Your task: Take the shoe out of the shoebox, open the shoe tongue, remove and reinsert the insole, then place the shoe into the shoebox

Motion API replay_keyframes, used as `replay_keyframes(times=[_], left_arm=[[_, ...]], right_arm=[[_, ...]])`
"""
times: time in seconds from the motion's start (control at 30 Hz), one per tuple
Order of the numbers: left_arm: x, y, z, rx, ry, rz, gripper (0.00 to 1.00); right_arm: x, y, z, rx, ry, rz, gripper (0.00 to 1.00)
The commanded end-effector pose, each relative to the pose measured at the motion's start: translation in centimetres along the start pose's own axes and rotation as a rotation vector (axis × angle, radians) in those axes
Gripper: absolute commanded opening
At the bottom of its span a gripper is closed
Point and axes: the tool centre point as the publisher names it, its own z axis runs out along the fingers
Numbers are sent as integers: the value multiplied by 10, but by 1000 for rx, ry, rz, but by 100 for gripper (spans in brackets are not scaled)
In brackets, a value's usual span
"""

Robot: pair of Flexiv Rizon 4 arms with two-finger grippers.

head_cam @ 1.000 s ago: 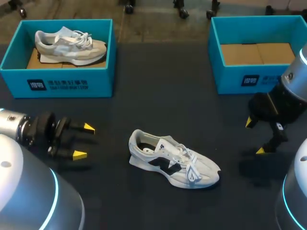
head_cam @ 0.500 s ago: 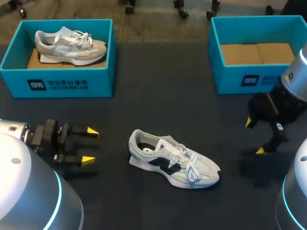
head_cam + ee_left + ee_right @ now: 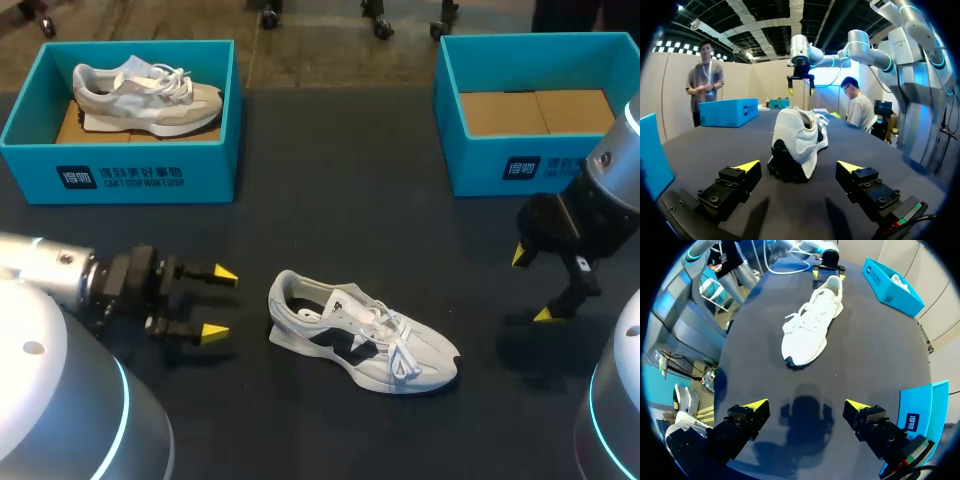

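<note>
Head view count: two sneakers, two shoeboxes, two arms with one gripper each.
Sneakers: a white sneaker (image 3: 360, 333) with a dark side mark stands on its sole on the dark table (image 3: 340, 190). A beige sneaker (image 3: 145, 95) lies inside the left shoebox (image 3: 120, 170).
Shoeboxes: both are teal and open-topped, at the table's far edge. The right shoebox (image 3: 530, 165) shows its brown cardboard floor.
Left arm: it comes in low from the left side. Its wrist lies nearly level with the table, so the left gripper (image 3: 219, 302) points along the tabletop.
Left jaws: spread wide with nothing between the yellow tips.
Right arm: it comes in from the right side. The right gripper (image 3: 531, 286) tilts down toward the table, above its own shadow.
Right jaws: also spread wide and holding nothing.
Task shoe, from the left jaws: the white sneaker sits just ahead of the fingers, in line with the gap between them. Its heel is nearest but apart from both tips.
Task shoe, from the right jaws: it is well ahead of the fingers, toe end nearest.
Long axis: it runs roughly from one gripper toward the other. The heel faces the left gripper, the toe faces the right gripper, and the laces are on top.
</note>
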Motion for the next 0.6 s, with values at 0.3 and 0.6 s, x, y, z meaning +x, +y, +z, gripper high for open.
replay_keyframes(times=[0.3,0.6], left_arm=[[-36,14,33,-22,228,-4,100],[-43,20,48,-12,346,-18,100]], right_arm=[[0,0,1,2,-1,0,100],[0,0,1,2,-1,0,100]])
